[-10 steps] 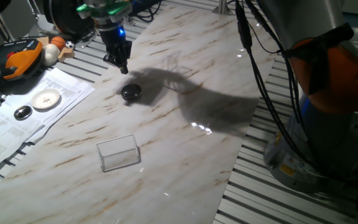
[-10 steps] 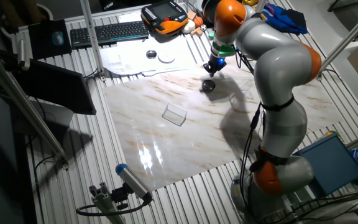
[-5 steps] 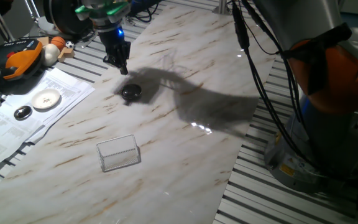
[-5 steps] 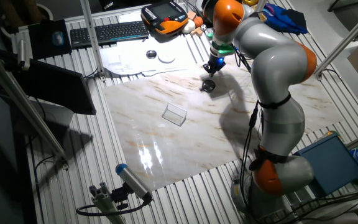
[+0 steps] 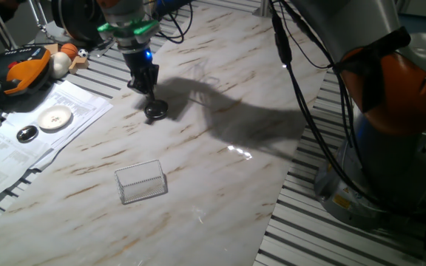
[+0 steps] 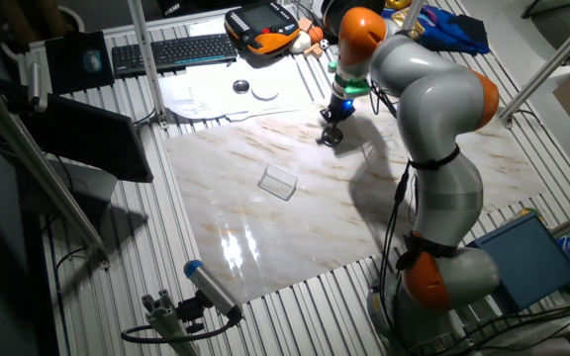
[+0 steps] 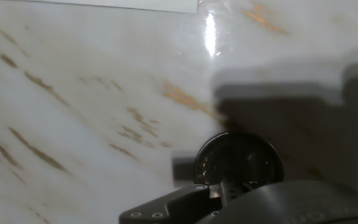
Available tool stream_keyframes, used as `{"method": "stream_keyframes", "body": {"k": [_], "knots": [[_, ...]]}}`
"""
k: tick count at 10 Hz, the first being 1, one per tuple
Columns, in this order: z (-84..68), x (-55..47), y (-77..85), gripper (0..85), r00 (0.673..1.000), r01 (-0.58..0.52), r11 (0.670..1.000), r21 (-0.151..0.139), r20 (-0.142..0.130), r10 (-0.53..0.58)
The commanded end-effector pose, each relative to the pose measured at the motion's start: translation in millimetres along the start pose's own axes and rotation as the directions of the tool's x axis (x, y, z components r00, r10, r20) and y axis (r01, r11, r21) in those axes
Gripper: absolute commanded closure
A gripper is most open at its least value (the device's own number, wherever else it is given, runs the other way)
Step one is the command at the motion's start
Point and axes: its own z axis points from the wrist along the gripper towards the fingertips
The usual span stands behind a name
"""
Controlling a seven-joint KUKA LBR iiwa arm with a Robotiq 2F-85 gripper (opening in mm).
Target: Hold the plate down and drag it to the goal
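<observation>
Marble slab [image 5: 220,159] on slatted table [image 6: 295,287]; gripper [image 5: 148,94], jaws seemingly closed, just above plate [image 5: 155,111]; goal [image 5: 141,181] apart.

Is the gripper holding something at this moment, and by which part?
Nothing is grasped. The gripper is closed, just above the plate; whether its tips touch the rim cannot be told.

Marble [image 5: 220,177] bare between plate [image 5: 156,111], goal [image 5: 142,182], seemingly.
</observation>
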Motion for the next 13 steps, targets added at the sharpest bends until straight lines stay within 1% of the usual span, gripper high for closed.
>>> {"method": "stream_keyframes", "body": {"k": [1, 2, 3, 4, 5, 6, 7, 8, 9, 11, 12, 13], "knots": [[2.3, 0.0, 0.1, 85.0, 1.000, 0.000, 1.000, 0.000, 0.003, 0.000], [4.3, 0.8, 0.5, 85.0, 1.000, 0.012, 1.000, 0.023, 0.009, -0.012], [5.2, 2.0, -2.9, 85.0, 1.000, 0.023, 0.999, 0.033, 0.010, -0.023], [6.6, 2.7, -5.5, 85.0, 1.000, 0.026, 0.999, 0.027, 0.015, -0.026], [7.4, 2.4, -5.3, 85.0, 1.000, 0.026, 0.999, 0.021, 0.013, -0.027], [7.8, 2.6, -4.3, 85.0, 1.000, 0.022, 1.000, 0.019, 0.013, -0.022], [7.8, 2.6, -4.3, 85.0, 1.000, 0.014, 1.000, 0.021, 0.021, -0.015], [7.8, 2.6, -4.3, 85.0, 0.999, 0.010, 0.999, 0.042, 0.034, -0.011], [7.8, 2.6, -4.3, 85.0, 0.999, 0.003, 0.998, 0.056, 0.037, -0.005], [7.8, 2.6, -4.3, 85.0, 0.999, -0.025, 0.995, 0.093, 0.022, 0.023], [7.8, 2.6, -4.3, 85.0, 0.998, -0.060, 0.993, 0.098, 0.024, 0.058], [7.8, 2.6, -4.3, 85.0, 0.995, -0.099, 0.988, 0.117, 0.025, 0.097]]}}
